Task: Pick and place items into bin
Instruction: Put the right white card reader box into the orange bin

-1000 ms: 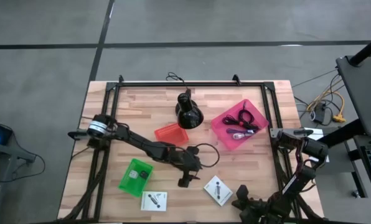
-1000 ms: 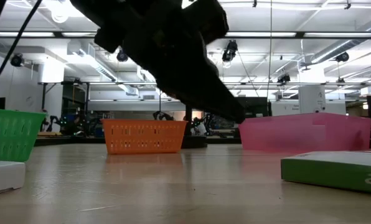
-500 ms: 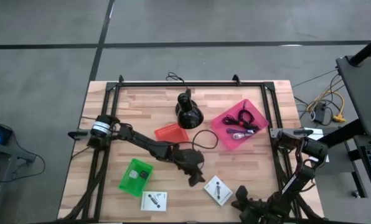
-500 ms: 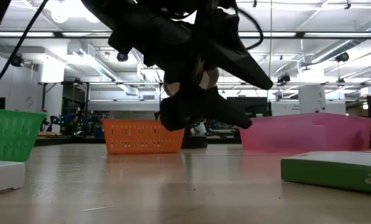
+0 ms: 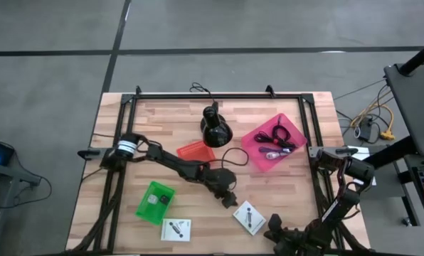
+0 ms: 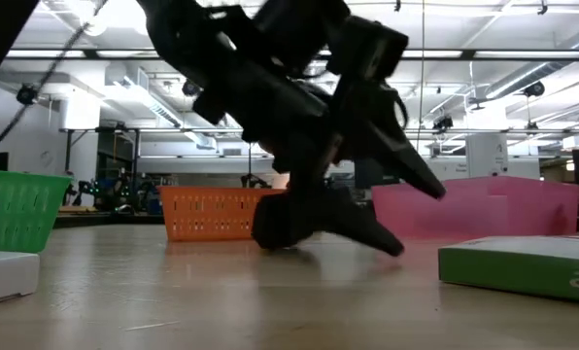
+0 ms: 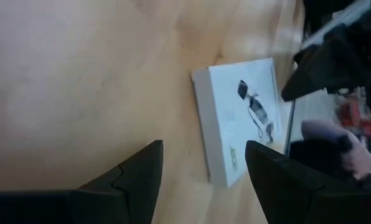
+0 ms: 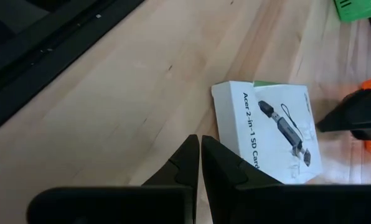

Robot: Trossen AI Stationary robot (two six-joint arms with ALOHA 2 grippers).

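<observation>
My left gripper (image 5: 230, 198) (image 7: 204, 146) is open and low over the table middle, its fingers pointing at a white printed card box (image 5: 249, 217) (image 7: 238, 118) a short way off. A second white card box (image 5: 176, 229) lies near the table's near edge. The pink bin (image 5: 255, 153) holds black coiled cables (image 5: 282, 133) and a thin purple cord (image 5: 271, 151). A green bin (image 5: 146, 208) holds a tiny dark cube (image 5: 154, 200). My right gripper (image 5: 277, 229) (image 8: 201, 140) is shut and waits at the near right, close to the same card box (image 8: 272, 134).
A small orange bin (image 5: 194, 151) and the black cone-shaped stand (image 5: 215, 129) sit behind my left arm. A black frame (image 5: 219, 94) runs along the far edge and both sides of the table. Bare wood lies between the green bin and the card box.
My left gripper has come down close to the table and shifted toward the table's right, turning so that its fingers point at the white card box. The black cable loop at its wrist has swung toward the far side with it.
</observation>
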